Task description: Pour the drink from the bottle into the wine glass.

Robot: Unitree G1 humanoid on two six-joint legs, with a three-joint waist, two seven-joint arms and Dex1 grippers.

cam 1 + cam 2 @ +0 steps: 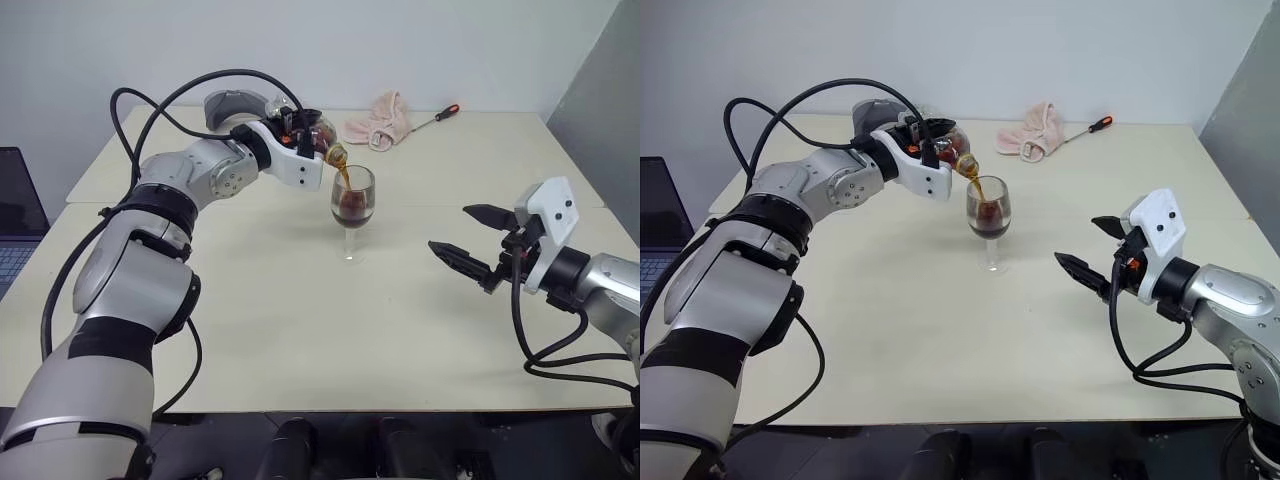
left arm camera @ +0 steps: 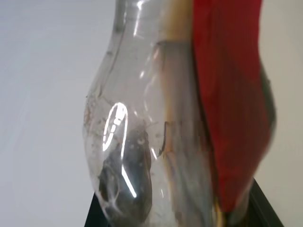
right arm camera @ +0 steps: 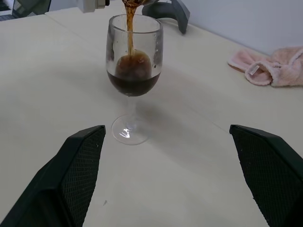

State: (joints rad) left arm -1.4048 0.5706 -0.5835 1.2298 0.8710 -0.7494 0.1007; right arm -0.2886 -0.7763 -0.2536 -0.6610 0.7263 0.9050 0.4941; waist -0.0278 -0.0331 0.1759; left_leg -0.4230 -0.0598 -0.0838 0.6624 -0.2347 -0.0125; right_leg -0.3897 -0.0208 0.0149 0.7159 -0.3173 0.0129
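My left gripper (image 1: 300, 132) is shut on the bottle (image 1: 320, 135), which is tipped over with its mouth just above the wine glass (image 1: 353, 205). A thin brown stream of the drink (image 1: 344, 178) falls into the bowl. In the right wrist view the glass (image 3: 134, 71) stands upright on the table, and dark liquid (image 3: 134, 82) fills the lower part of its bowl. The left wrist view shows the clear bottle (image 2: 137, 123) and its red label (image 2: 227, 94) up close. My right gripper (image 1: 448, 228) hovers open to the right of the glass, with nothing between its fingers.
A pink cloth (image 1: 380, 120) and a red-handled screwdriver (image 1: 437, 116) lie at the back of the table. A grey curved object (image 1: 232, 105) sits behind the left gripper. A laptop (image 1: 15, 215) is at the far left and a grey panel (image 1: 600, 110) at the far right.
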